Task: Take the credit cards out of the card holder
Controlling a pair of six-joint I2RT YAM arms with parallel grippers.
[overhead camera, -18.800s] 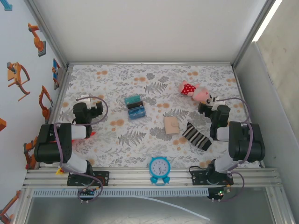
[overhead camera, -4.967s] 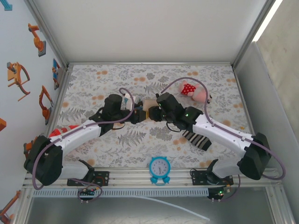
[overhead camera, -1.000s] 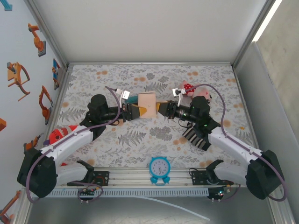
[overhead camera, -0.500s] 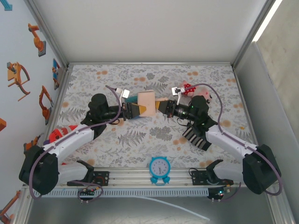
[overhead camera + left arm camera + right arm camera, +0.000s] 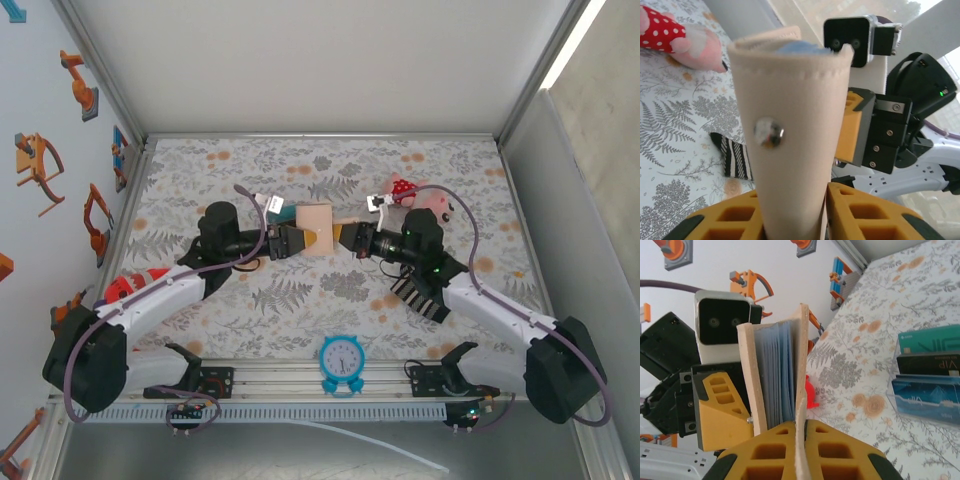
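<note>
We see the tan leather-like bifold card holder (image 5: 313, 228) held up above the floral-patterned desk (image 5: 420, 165), slightly parted, with its pale blue inside showing. The right gripper (image 5: 346, 237) pinches one flap tight. The left gripper (image 5: 291, 242) clasps the opposite side between narrow jaws. Teal and blue credit cards (image 5: 926, 382) stand in a clear plastic rack (image 5: 892, 387) on the desk nearby.

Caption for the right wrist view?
Right gripper pinching one flap of the tan card holder, its pale blue lining showing, left gripper opposite.
</note>
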